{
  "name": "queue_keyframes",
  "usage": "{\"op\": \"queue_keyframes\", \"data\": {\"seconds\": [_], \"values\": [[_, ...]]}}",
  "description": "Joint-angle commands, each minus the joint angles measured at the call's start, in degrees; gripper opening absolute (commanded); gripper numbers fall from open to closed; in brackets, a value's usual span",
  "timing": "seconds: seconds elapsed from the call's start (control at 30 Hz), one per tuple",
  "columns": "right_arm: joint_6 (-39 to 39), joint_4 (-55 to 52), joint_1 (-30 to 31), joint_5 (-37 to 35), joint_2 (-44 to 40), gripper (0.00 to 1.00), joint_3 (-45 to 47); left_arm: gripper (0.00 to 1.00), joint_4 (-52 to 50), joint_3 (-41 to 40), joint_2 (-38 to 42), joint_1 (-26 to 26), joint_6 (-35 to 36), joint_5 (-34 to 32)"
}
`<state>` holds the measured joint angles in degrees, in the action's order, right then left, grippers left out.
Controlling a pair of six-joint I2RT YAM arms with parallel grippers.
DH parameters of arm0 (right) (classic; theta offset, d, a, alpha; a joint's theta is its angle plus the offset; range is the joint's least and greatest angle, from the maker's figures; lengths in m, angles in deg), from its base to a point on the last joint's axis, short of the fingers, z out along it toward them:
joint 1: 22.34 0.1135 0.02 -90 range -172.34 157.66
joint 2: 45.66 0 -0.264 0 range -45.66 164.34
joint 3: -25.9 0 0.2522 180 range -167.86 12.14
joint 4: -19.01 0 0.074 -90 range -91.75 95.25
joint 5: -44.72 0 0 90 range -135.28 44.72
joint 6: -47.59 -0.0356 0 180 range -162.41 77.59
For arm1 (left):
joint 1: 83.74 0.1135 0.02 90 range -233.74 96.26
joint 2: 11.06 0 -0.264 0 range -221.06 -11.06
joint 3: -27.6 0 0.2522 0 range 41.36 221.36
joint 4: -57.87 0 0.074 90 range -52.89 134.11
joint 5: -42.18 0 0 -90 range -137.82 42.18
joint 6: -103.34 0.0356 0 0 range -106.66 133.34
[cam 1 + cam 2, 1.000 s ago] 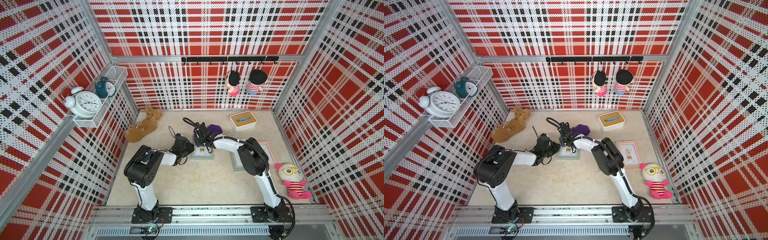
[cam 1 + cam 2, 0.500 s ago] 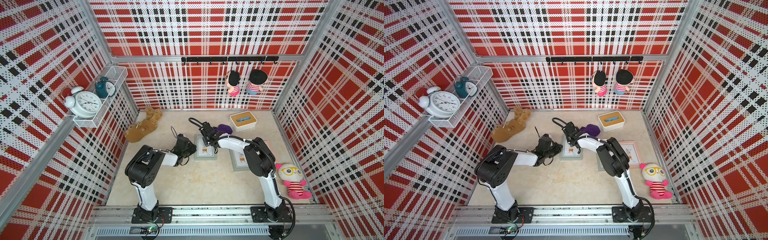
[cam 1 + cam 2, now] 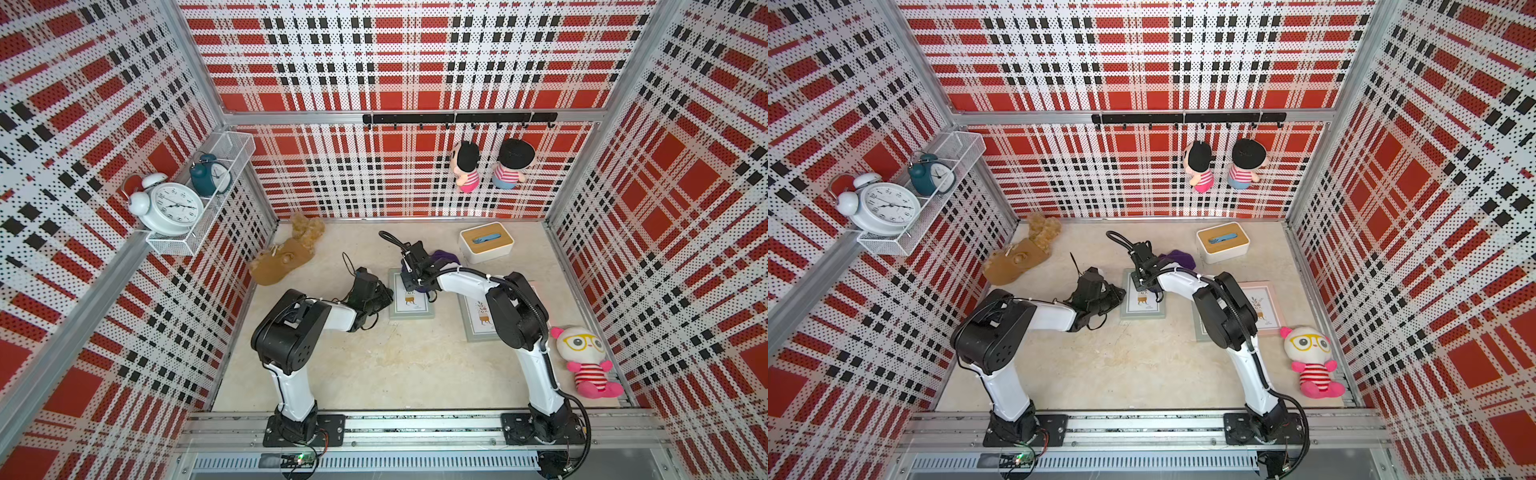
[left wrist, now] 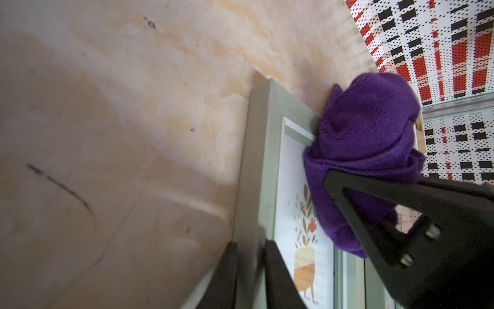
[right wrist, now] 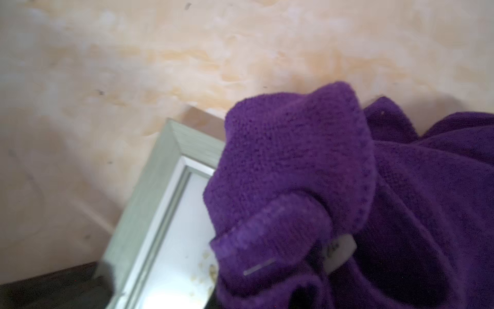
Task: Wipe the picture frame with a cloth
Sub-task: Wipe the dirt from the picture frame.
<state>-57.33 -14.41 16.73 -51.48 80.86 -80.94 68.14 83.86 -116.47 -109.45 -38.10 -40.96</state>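
1. In both top views the grey-green picture frame [image 3: 411, 309] lies flat on the worktop [image 3: 395, 365]. The left hand [image 3: 384, 296] is at its left edge. The right hand [image 3: 417, 279] is over its far end, with the purple cloth [image 3: 446, 258] bunched under and behind it. By my reading, wiping is under way, with the stroke at the far end of the frame.

2. In the left wrist view, the left hand's fingers [image 4: 278, 275] stand only narrowly apart, one on each side of the frame's border [image 4: 256, 166], pinching it. The cloth [image 4: 361, 139] covers the frame's far corner, lying over both border and glass. A black finger of the right hand [image 4: 401, 214] presses into it.

3. In the right wrist view, cloth [image 5: 294, 174] fills most of the picture and its white tag [image 5: 339, 248] shows. Folds hide the right hand's jaws, which are closed tight on a bunch of the fabric. A corner of the frame [image 5: 160, 166] shows beside it.

4. The next move probably calls for dragging the cloth back along the glass towards the printed plant. Pressure should be light, and the left hand should keep the frame from sliding.

5. Another grey-green frame lies just beside, partly under the right arm, with a pink-bordered one beyond it. A tissue box [image 3: 486, 243] sits near the cloth's far side. The brown plush toy [image 3: 284, 259] and the bespectacled doll [image 3: 586, 361] lie well apart. Only the left hand's fingers on the border stand in the way of a stroke.
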Motion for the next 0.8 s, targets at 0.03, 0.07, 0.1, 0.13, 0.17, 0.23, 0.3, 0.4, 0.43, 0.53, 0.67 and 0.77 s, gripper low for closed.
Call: {"op": "queue_keyframes", "data": {"seconds": [0.03, 0.07, 0.1, 0.13, 0.17, 0.23, 0.3, 0.4, 0.43, 0.53, 0.67, 0.77], "values": [[-0.9, 0.6, 1.2, 18.7, -0.1, 0.0, 8.0, 0.21, -11.2, -2.5, -4.0, -0.8, 0.0, 0.6], [-1.6, -0.2, 1.3, 18.3, -0.8, 0.0, 9.7, 0.21, -11.1, -2.7, -4.0, -0.8, -0.1, 0.5], [-2.5, -0.5, 1.4, 18.4, -1.8, 0.0, 12.0, 0.21, -11.0, -2.8, -4.1, -0.8, -0.4, 0.3], [-3.2, -0.7, 1.7, 18.5, -2.9, 0.0, 14.1, 0.2, -11.0, -2.9, -4.1, -0.7, -0.9, 0.1], [-3.9, -0.7, 2.3, 18.9, -4.2, 0.0, 16.8, 0.2, -10.9, -3.2, -4.3, -0.7, -1.3, -0.1], [-4.6, -1.6, 3.5, 19.5, -6.8, 0.0, 21.2, 0.19, -10.7, -3.4, -4.6, -0.7, -1.7, -0.3], [-4.1, -2.8, 4.6, 20.7, -9.4, 0.0, 25.1, 0.19, -10.4, -3.7, -4.8, -0.7, -2.2, -0.7], [-2.5, -4.4, 4.7, 20.1, -11.7, 0.0, 26.4, 0.19, -10.0, -4.0, -5.0, -0.6, -2.3, -0.6], [-2.2, -4.8, 4.6, 17.8, -11.7, 0.0, 25.5, 0.19, -9.8, -4.2, -5.0, -0.6, -2.3, -0.6], [-3.7, -6.8, 2.6, 11.0, -7.5, 0.0, 17.6, 0.18, -9.7, -4.4, -4.5, -0.5, -2.2, -0.5], [-7.6, -7.6, -0.1, 4.8, -0.5, 0.0, 4.2, 0.18, -9.6, -4.7, -3.9, -0.5, -2.1, -0.3], [-7.3, -6.9, 0.1, 7.6, 2.2, 0.0, -2.0, 0.18, -10.2, -4.4, -3.8, -0.6, -2.0, -0.4]]}}
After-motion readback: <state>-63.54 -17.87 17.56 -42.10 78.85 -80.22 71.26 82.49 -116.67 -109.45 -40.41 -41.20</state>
